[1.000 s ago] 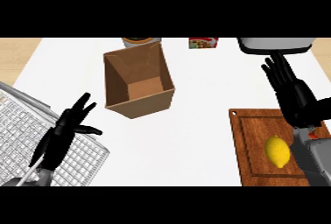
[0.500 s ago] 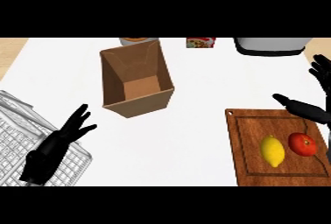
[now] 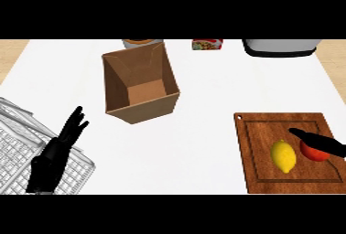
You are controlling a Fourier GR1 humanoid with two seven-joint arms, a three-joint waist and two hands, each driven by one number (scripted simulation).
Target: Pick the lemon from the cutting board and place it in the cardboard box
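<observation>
A yellow lemon [image 3: 283,156] lies on the wooden cutting board [image 3: 270,179] at the lower right, next to a red tomato [image 3: 313,153]. My right hand [image 3: 321,142] comes in from the right edge with straight fingers stretched over the tomato, its tip just behind the lemon and not touching it. The open cardboard box [image 3: 140,85] stands at the upper middle of the white counter, nothing inside. My left hand [image 3: 57,153] rests open at the lower left, fingers pointing up, over a wire rack.
A white wire dish rack [image 3: 20,141] fills the lower left corner. Along the far edge stand a brown jar [image 3: 140,43], a red patterned packet [image 3: 208,44] and a grey appliance [image 3: 279,47].
My right hand has dropped from the upper right down over the board and now lies across the tomato. The left hand has sunk lower over the rack.
</observation>
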